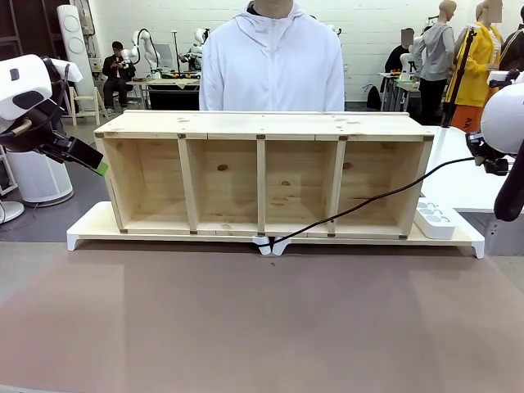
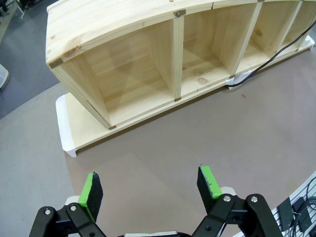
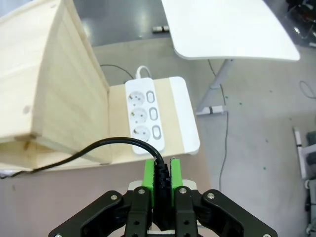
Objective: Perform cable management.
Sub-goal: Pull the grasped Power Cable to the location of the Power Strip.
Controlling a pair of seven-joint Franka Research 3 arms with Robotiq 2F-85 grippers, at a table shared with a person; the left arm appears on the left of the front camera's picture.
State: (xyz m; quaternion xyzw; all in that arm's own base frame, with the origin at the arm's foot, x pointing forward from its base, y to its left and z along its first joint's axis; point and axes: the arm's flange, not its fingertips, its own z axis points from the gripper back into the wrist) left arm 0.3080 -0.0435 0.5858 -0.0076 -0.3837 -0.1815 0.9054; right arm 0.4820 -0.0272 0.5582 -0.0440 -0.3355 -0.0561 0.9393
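The right gripper (image 3: 161,173) pinches the cable (image 3: 118,140) tight near the power strip (image 3: 140,116), while the left gripper (image 2: 150,190) hangs wide open, empty

a robotics lab: white arm (image 1: 23,86) at the table (image 1: 262,327), worktables (image 1: 168,82) behind, bare white wall (image 1: 368,33).

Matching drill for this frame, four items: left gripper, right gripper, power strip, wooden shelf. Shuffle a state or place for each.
Things:
1. left gripper
2. right gripper
3. power strip
4. wooden shelf

State or place:
A. lies on the wooden base, beside the shelf's right end
B. open, above bare tabletop
C. has four open-fronted compartments
D. shut on the cable

Pairs: 1-B; 2-D; 3-A; 4-C
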